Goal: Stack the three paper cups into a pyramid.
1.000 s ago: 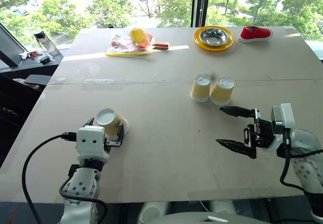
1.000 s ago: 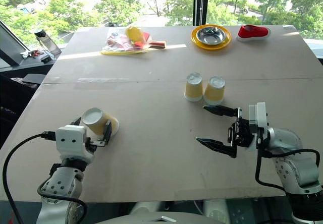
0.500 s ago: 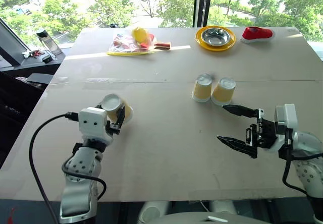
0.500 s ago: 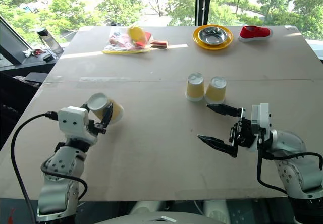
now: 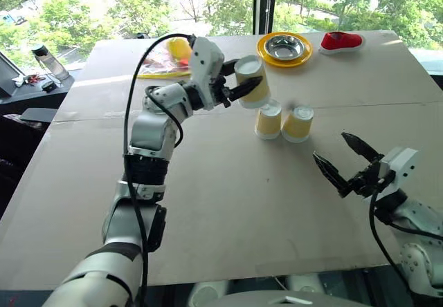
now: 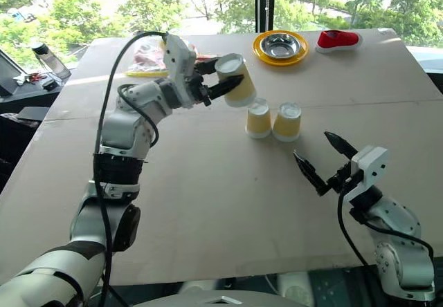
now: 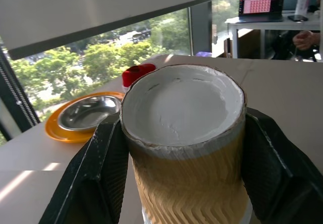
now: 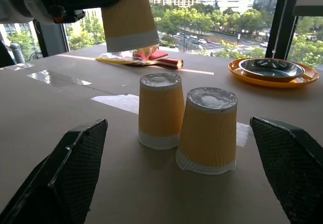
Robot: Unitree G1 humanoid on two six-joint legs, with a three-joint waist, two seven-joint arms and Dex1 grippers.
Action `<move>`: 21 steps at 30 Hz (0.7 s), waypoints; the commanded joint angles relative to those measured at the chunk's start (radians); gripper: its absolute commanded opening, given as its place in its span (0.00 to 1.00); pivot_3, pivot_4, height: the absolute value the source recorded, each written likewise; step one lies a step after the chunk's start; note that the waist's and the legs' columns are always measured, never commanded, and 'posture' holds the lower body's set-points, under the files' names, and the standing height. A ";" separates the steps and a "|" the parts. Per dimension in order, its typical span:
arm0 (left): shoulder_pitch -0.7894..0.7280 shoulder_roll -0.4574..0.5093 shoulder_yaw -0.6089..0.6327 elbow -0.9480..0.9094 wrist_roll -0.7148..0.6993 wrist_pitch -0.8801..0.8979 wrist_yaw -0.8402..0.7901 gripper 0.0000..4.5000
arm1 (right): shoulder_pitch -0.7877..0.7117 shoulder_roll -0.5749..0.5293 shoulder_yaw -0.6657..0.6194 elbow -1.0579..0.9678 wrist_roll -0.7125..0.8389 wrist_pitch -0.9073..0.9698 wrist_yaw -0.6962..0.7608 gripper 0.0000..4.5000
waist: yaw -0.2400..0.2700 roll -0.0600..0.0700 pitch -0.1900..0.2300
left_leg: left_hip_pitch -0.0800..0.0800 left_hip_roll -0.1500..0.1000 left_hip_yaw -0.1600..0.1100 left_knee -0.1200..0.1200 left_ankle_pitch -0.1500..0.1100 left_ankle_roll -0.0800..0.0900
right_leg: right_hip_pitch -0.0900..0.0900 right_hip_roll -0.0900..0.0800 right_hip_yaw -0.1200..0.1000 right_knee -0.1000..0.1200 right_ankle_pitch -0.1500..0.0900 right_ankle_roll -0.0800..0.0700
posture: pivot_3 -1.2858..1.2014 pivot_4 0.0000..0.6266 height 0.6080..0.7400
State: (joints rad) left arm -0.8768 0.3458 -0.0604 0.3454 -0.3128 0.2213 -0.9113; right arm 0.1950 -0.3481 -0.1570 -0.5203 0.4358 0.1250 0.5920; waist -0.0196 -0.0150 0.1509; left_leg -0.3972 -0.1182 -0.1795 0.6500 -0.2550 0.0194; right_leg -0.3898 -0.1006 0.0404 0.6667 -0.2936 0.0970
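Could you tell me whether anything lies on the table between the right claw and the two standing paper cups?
No: in the right wrist view, bare table separates the open right claw from the two cups.

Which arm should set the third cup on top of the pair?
Left. The left gripper already holds the third cup upside down, above the two cups standing abreast; the right gripper is open and empty.
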 commanded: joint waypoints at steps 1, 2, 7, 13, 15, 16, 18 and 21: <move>-0.095 -0.042 -0.017 0.162 0.028 -0.147 -0.093 0.55 | 0.041 0.039 0.053 -0.095 -0.084 -0.048 -0.078 1.00 | -0.006 0.000 0.000 | -0.001 0.000 0.001 0.001 0.000 0.000 | -0.002 -0.001 0.000 0.003 0.000 0.000 | 0.52 0.24 0.94; -0.116 -0.056 -0.018 0.204 0.033 -0.175 -0.104 0.55 | 0.050 0.049 0.065 -0.102 -0.097 -0.053 -0.090 1.00 | -0.007 0.000 0.000 | -0.001 0.000 0.002 0.001 0.000 0.000 | -0.003 -0.001 0.000 0.004 0.000 0.000 | 0.52 0.24 0.94; -0.198 -0.111 -0.008 0.358 0.052 -0.288 -0.129 0.55 | 0.081 0.091 0.129 -0.154 -0.123 -0.051 -0.131 1.00 | -0.008 0.000 0.000 | 0.000 0.000 0.004 0.004 0.001 -0.001 | -0.003 -0.001 0.001 0.009 0.000 0.000 | 0.52 0.24 0.94; -0.262 -0.144 -0.008 0.469 0.091 -0.388 -0.119 0.55 | 0.074 0.096 0.144 -0.171 -0.142 -0.047 -0.163 1.00 | -0.009 -0.001 0.000 | 0.000 0.000 0.004 0.004 0.001 -0.001 | -0.004 -0.001 0.002 0.011 0.000 0.000 | 0.52 0.24 0.94; -0.276 -0.151 -0.008 0.502 0.105 -0.416 -0.113 0.55 | 0.064 0.093 0.142 -0.168 -0.143 -0.044 -0.166 1.00 | -0.010 -0.001 0.000 | 0.000 0.000 0.004 0.004 0.001 -0.001 | -0.004 0.000 0.002 0.011 0.000 0.000 | 0.52 0.24 0.94; -0.284 -0.157 -0.008 0.519 0.112 -0.426 -0.109 0.55 | 0.059 0.091 0.143 -0.165 -0.145 -0.045 -0.166 1.00 | -0.010 -0.001 0.000 | 0.000 0.000 0.004 0.004 0.001 -0.001 | -0.005 0.000 0.002 0.011 0.000 0.000 | 0.52 0.24 0.94; -0.295 -0.165 -0.014 0.549 0.132 -0.450 -0.101 0.55 | 0.046 0.091 0.147 -0.162 -0.147 -0.042 -0.171 1.00 | -0.009 -0.001 0.000 | 0.000 0.000 0.004 0.004 0.001 -0.001 | -0.005 0.000 0.002 0.011 0.000 0.000 | 0.52 0.24 0.94; -0.307 -0.174 -0.017 0.586 0.158 -0.472 -0.092 0.55 | 0.030 0.092 0.156 -0.162 -0.148 -0.037 -0.176 1.00 | -0.010 -0.001 0.000 | 0.000 -0.001 0.005 0.004 0.001 -0.001 | -0.005 0.000 0.002 0.011 0.000 0.000 | 0.52 0.24 0.94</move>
State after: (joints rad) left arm -1.1500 0.1764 -0.0847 0.9280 -0.1652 -0.2161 -1.0150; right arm 0.2324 -0.2555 -0.0066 -0.6494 0.2872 0.0998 0.4273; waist -0.0299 -0.0156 0.1512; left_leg -0.3972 -0.1187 -0.1749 0.6538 -0.2540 0.0182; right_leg -0.3946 -0.1010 0.0425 0.6780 -0.2937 0.0972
